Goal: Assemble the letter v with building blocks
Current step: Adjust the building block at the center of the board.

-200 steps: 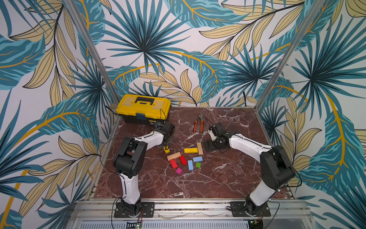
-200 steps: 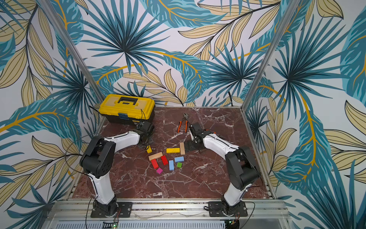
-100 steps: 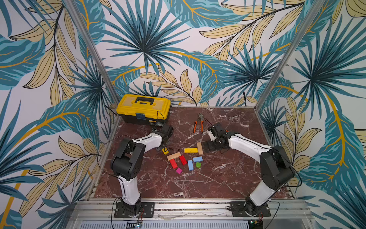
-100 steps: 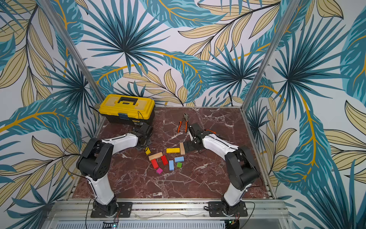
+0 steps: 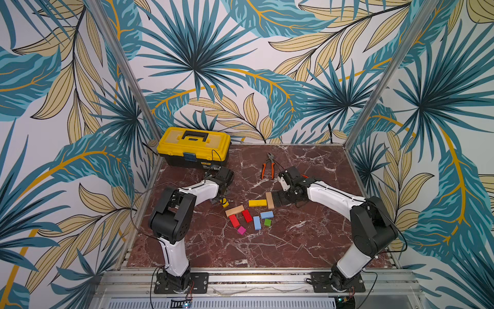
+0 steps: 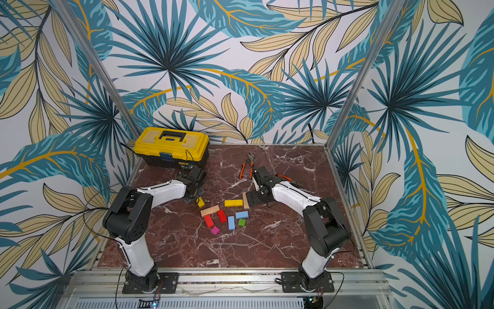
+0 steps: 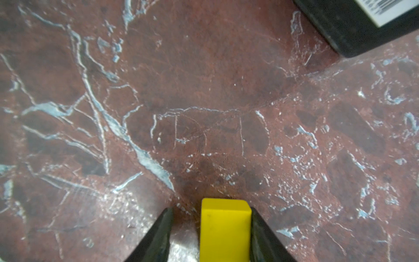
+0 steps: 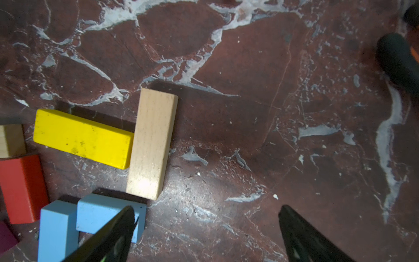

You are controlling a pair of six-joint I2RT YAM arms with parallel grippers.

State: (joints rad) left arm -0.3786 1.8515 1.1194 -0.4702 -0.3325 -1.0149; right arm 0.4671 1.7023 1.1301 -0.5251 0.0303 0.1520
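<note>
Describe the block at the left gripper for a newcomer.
Start at the yellow toolbox in the far-left corner. Just in front, a yellow block sits inside the open left gripper. The other yellow bar instead abuts a plain-wood bar.

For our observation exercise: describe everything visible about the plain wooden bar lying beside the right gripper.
The pale, unpainted rectangular wooden bar shows fine grain and lies flat on the red-brown marble tabletop. The long yellow bar butts end-on against its long side. The open right gripper hovers close, not touching it.
</note>
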